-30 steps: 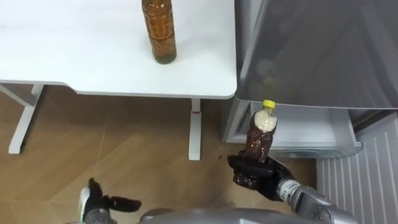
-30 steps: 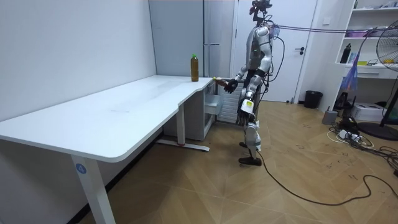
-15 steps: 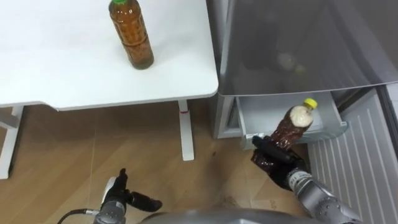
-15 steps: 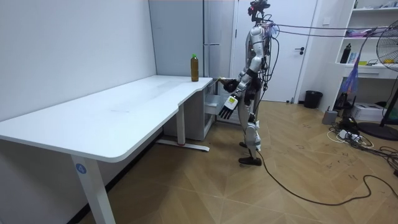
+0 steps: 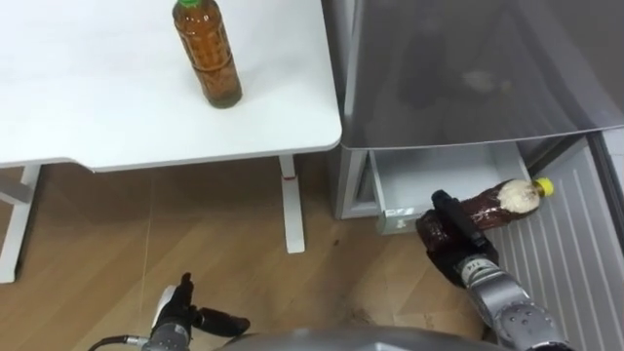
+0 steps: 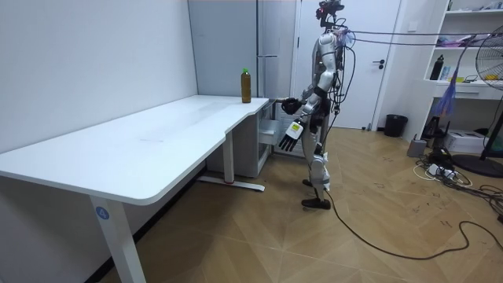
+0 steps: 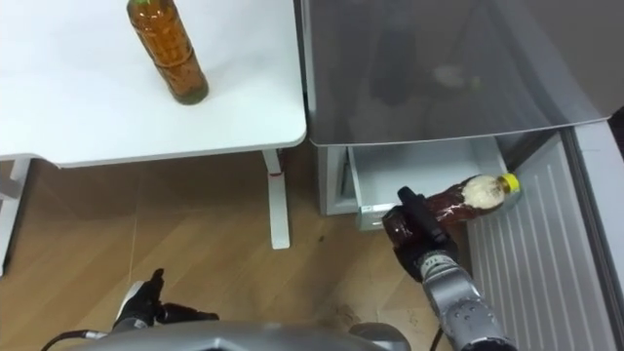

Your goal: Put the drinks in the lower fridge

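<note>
the right hand [image 5: 450,234] is clamped round the base of a dark bottle [image 5: 499,200]. the bottle lies almost level, its yellow cap pointing away from the palm, by the front right corner of the open lower drawer [image 5: 434,175]. the step looks like loading this drink. next, the hand should go forward and down so the bottle clears the rim before release. the left hand [image 5: 180,314] hangs low, fingers loose. far up-left of the right hand, a second bottle [image 5: 207,54] stands on the desk [image 5: 88,107].

White desk [image 5: 97,107], wooden floor [image 5: 146,234], white door [image 6: 385,86], small dark bin [image 6: 395,125] beside it
</note>
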